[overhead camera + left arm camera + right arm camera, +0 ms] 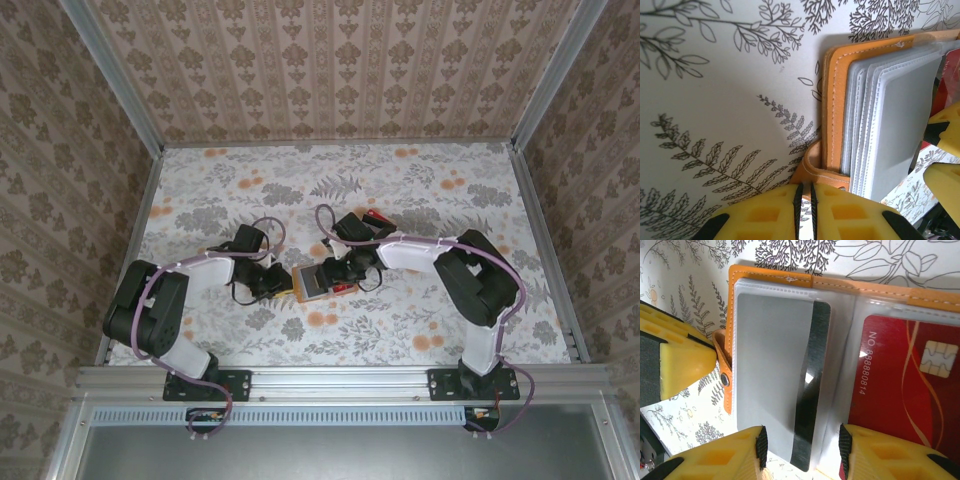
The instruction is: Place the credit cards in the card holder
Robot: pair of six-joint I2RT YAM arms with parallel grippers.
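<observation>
Two arms, bolted at the near edge of your table (420, 190), reach in to meet at its middle over the open holder (303, 286). Your left gripper (804, 190) has its jaws pressed almost together on the holder's orange strap (812, 172), with the fanned grey sleeves (900, 120) just beyond its fingertips. Your right gripper (801, 444) stands part-open and grips nothing. Its pads sit either side of the near edge of the grey card (770, 365), which lies in a clear sleeve on the page nearer the strap, black stripe up. Beside it, across the fold, the red card (890, 390) sits chip-up under the clear sleeve of the other page. The holder lies flat on the floral table, between the two grippers. Farther back, just behind the right arm, a small red item (375, 215) lies on the table, too small to identify.
</observation>
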